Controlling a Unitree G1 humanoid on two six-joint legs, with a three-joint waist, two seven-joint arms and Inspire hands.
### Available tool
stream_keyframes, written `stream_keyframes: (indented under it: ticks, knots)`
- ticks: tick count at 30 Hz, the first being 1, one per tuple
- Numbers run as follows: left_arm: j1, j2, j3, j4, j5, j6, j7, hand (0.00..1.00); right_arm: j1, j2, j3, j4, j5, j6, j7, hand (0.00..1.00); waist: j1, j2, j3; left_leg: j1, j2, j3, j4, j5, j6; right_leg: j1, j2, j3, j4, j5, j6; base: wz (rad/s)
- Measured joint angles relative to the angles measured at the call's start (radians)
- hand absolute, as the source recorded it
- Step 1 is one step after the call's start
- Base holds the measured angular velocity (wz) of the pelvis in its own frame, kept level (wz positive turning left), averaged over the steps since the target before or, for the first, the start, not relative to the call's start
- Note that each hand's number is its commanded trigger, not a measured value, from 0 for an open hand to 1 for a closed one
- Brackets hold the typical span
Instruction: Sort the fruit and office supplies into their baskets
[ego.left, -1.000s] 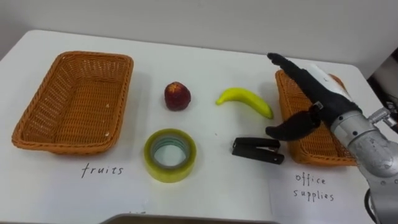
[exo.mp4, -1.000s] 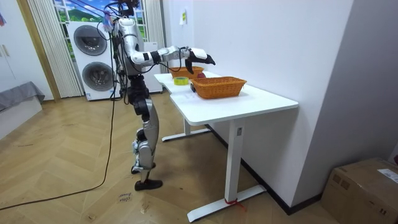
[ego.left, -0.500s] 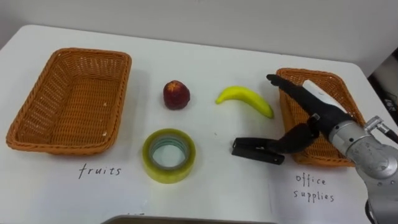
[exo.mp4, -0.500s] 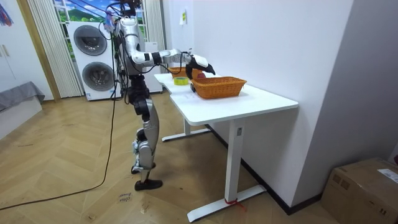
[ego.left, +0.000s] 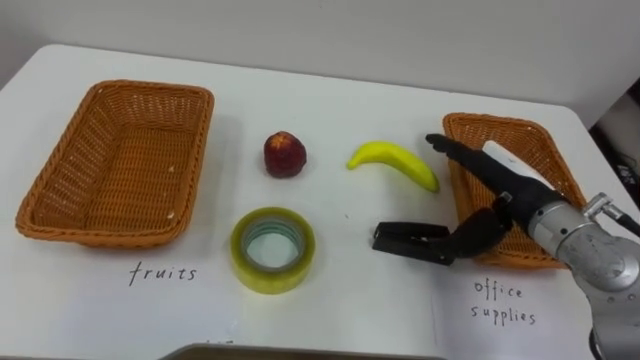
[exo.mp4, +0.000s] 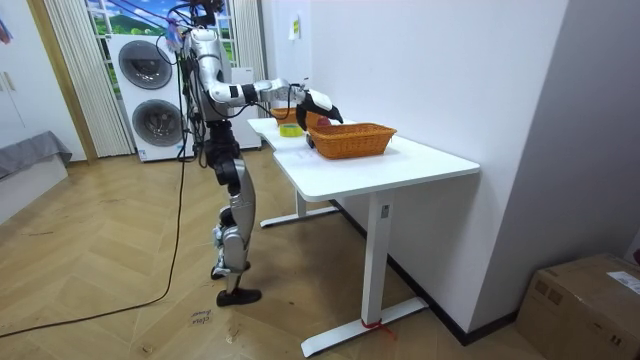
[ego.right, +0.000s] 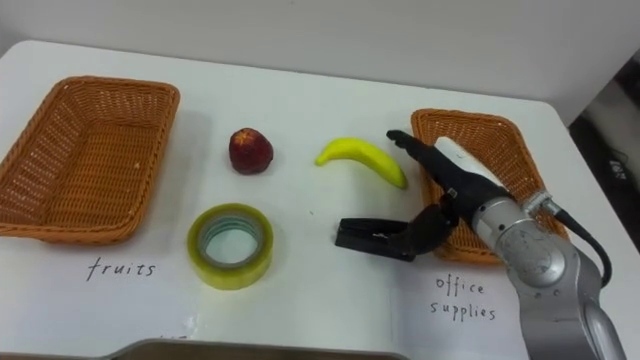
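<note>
A black stapler (ego.left: 410, 240) lies on the white table (ego.left: 330, 300), just left of the wicker basket (ego.left: 520, 128) labelled office supplies. My right hand (ego.left: 503, 180) hovers over that basket's left rim, open, fingers stretched toward the banana (ego.left: 394, 162). Its thumb (ego.left: 470, 232) reaches down to the stapler's right end. A red apple (ego.left: 284, 154) sits mid-table, and a yellow tape roll (ego.left: 273, 248) lies in front of it. The empty wicker basket (ego.left: 60, 190) labelled fruits stands at the left. In the room view I stand at the table's long side with the right hand (exo.mp4: 320, 102) over it.
Handwritten labels sit in front of each basket. The office supplies basket holds nothing that shows. A dark edge (ego.left: 300, 353) runs along the near side of the table. A wall backs the table's far side.
My right hand has come down and left from above the office supplies basket, and its thumb now rests at the stapler's right end. The objects on the table lie where they were.
</note>
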Motion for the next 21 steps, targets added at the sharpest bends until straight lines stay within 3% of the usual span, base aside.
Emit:
stream_keyframes:
  ticks: [21]
  knots:
    - [0.022,-0.001,-0.001,0.003,-0.002,0.014,0.001,0.0,0.0,0.0,-0.013,-0.088,-0.062,-0.001,-0.025,0.0,-0.005,0.003,0.0004,0.002,0.0,0.0,0.001,0.0,0.0,0.007,0.0,0.001,0.0,0.0,0.0,0.0]
